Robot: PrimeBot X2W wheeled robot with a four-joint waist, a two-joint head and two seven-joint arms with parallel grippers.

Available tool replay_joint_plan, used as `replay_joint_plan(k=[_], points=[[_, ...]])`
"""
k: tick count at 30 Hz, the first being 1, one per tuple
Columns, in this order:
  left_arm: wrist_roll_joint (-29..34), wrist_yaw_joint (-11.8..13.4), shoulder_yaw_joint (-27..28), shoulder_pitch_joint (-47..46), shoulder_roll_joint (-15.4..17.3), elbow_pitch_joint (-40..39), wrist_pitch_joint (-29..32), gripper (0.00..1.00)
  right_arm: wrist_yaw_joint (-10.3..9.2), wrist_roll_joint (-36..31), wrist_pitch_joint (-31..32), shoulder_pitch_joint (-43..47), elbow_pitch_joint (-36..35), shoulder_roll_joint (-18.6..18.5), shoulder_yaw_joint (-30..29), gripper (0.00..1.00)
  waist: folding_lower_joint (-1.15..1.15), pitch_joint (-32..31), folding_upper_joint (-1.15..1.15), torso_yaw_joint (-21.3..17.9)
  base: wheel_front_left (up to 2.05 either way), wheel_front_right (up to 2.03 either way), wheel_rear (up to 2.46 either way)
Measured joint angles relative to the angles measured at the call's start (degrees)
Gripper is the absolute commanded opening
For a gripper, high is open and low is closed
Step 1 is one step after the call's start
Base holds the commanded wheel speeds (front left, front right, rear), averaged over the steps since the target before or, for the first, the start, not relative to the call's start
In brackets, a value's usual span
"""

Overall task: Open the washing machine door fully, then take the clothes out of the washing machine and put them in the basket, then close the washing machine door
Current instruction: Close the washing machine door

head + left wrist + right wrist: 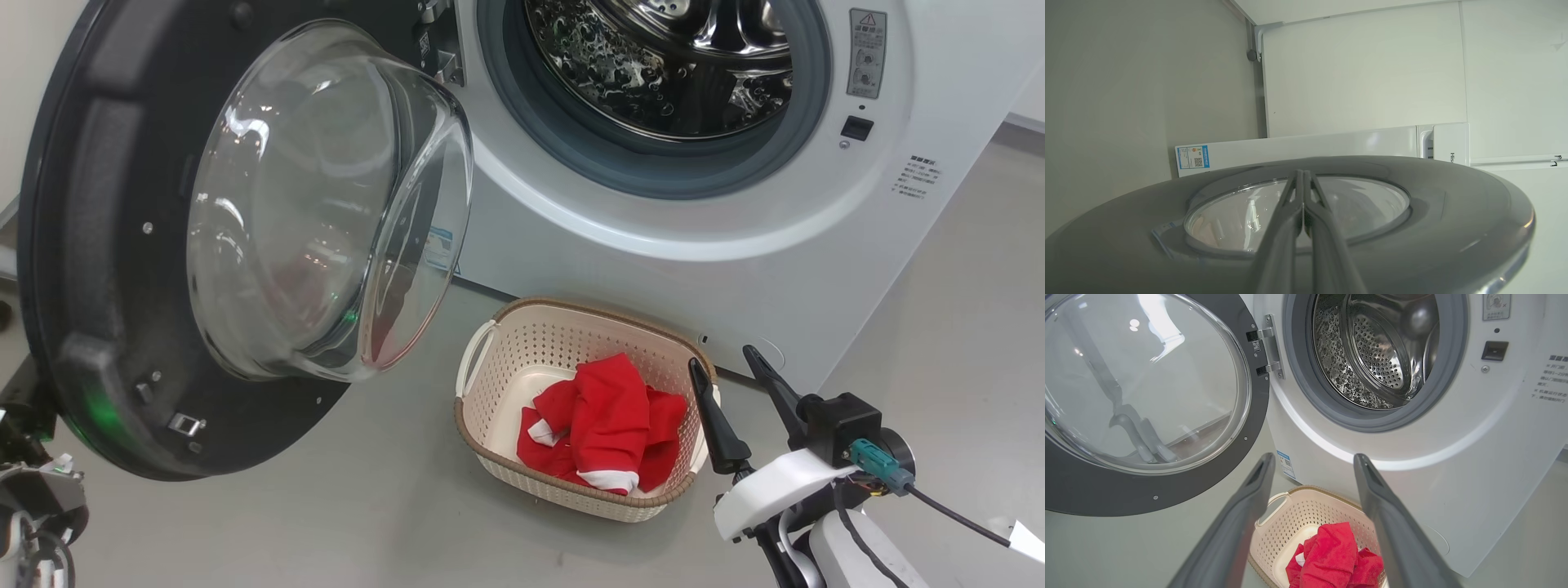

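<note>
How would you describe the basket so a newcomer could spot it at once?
Start at the big white washing machine with its round door swung open. On the grey floor in front of it sits the basket. It is the small cream perforated tub with a brown rim, holding red clothes.

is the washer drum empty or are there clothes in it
Empty, as far as it shows: the drum is bare dimpled steel in the right wrist view, and the red clothes lie in the basket.
</note>
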Motion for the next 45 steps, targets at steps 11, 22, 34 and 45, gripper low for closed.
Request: replay_joint_plan(k=[11, 22, 34, 45], points=[[-4.93, -1.15, -3.46, 2.09, -1.27, -4.23, 10.98, 0.00, 0.00, 0.07, 0.00, 0.07, -0.01, 0.00, -0.59, 1.00, 0.00, 0.13, 0.00, 0.17, 0.00, 0.00, 0.00], [-11.54, -1.46, -6.22, 4.63, -2.85, -9.57, 22.80, 0.00, 0.01, 0.10, 0.00, 0.73, 0.05, 0.00, -0.13, 1.00, 0.00, 0.34, 0.00, -0.50, 0.00, 0.00, 0.00], [-13.12, -1.51, -9.88, 7.37, -3.32, -14.39, 30.21, 0.00, 0.02, 0.68, 0.00, 0.66, 0.34, 0.00, 0.59, 1.00, 0.00, 1.06, 0.00, -3.30, 0.00, 0.00, 0.00], [-13.10, -1.54, -13.62, 8.17, -7.05, -17.10, 32.41, 0.00, 0.00, 0.70, 0.00, 0.07, 0.74, 0.01, 0.78, 1.00, 0.00, 1.87, 0.00, -8.30, 0.00, 0.00, 0.00]])
